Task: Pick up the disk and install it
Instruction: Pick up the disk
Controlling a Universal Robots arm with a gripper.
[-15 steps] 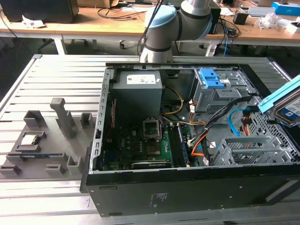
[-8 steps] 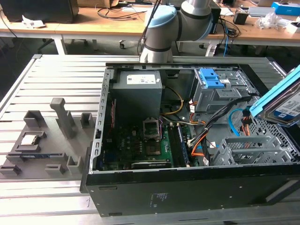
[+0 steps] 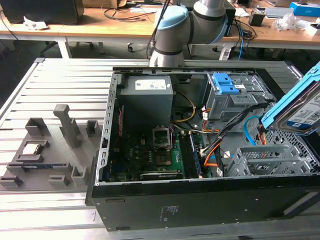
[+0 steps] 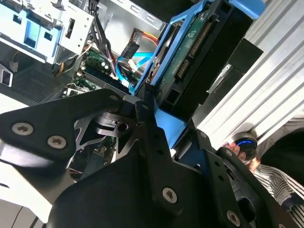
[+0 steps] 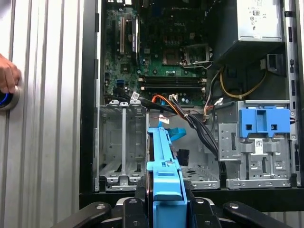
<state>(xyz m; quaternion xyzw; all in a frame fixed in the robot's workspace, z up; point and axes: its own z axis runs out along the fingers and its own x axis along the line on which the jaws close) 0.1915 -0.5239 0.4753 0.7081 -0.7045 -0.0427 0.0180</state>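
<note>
The disk (image 3: 299,106), silver with a white-and-blue label and a bright blue frame, hangs tilted above the open computer case (image 3: 200,200) at the exterior view's right. My gripper (image 5: 165,194) is shut on it; in the first wrist view the blue frame edge (image 5: 164,161) stands on edge between my black fingers (image 5: 140,191). Below and beyond it lies the empty grey drive bay (image 5: 121,142). In the second wrist view the disk (image 4: 187,57) shows its green circuit side, clamped in my gripper (image 4: 161,124).
Inside the case are the motherboard (image 3: 150,155), the power supply (image 3: 147,92), loose cables (image 3: 220,145) and a blue-fronted drive cage (image 3: 230,90). A grey fixture (image 3: 40,150) with a small chip lies at the exterior view's left. A hand (image 5: 7,76) rests on a blue-lit button.
</note>
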